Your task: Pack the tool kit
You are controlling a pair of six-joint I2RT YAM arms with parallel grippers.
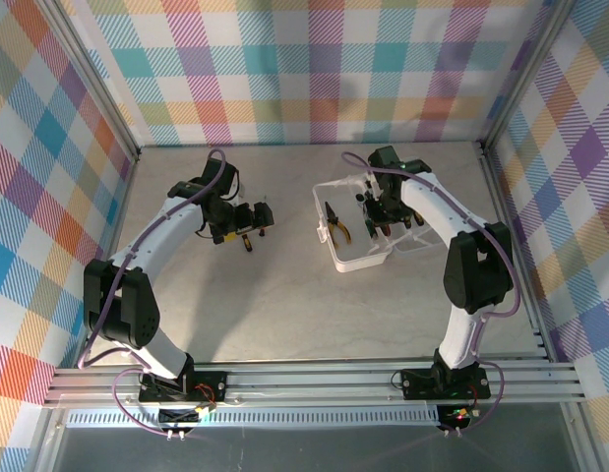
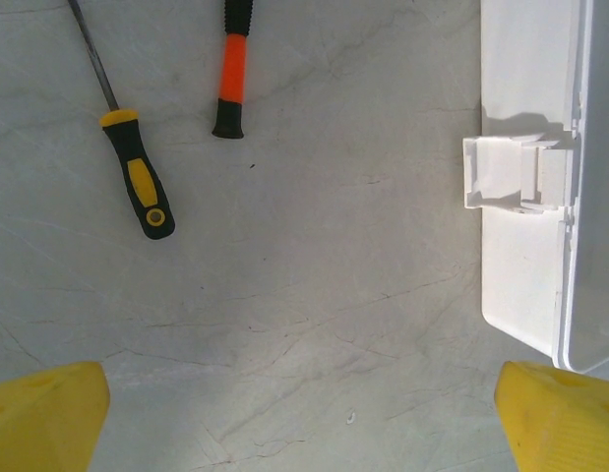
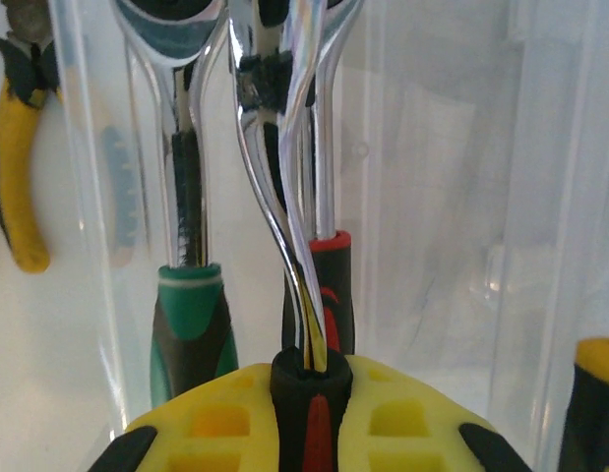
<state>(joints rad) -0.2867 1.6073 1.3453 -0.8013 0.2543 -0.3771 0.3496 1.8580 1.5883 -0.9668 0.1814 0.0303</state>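
The translucent white case (image 1: 368, 258) lies open at centre right of the table, with yellow-handled pliers (image 1: 338, 226) inside. My right gripper (image 1: 375, 211) hangs over the case. In the right wrist view it (image 3: 312, 393) is shut on a black-and-red handle (image 3: 312, 423) with a chrome shaft rising from it. Behind that stand a green-handled tool (image 3: 186, 324) and a red-and-black handle (image 3: 332, 280). My left gripper (image 1: 250, 221) is open above bare table, left of the case (image 2: 525, 246). Ahead of its yellow fingers (image 2: 48, 418) lie a yellow-and-black screwdriver (image 2: 137, 182) and an orange-and-black handle (image 2: 232, 79).
The case's latch tab (image 2: 506, 172) sticks out toward the left gripper. Another yellow-and-black handle (image 3: 594, 403) shows at the right edge of the right wrist view. Checkered walls (image 1: 48, 177) close in the table on three sides, and a metal rail (image 1: 314, 383) runs along the near edge.
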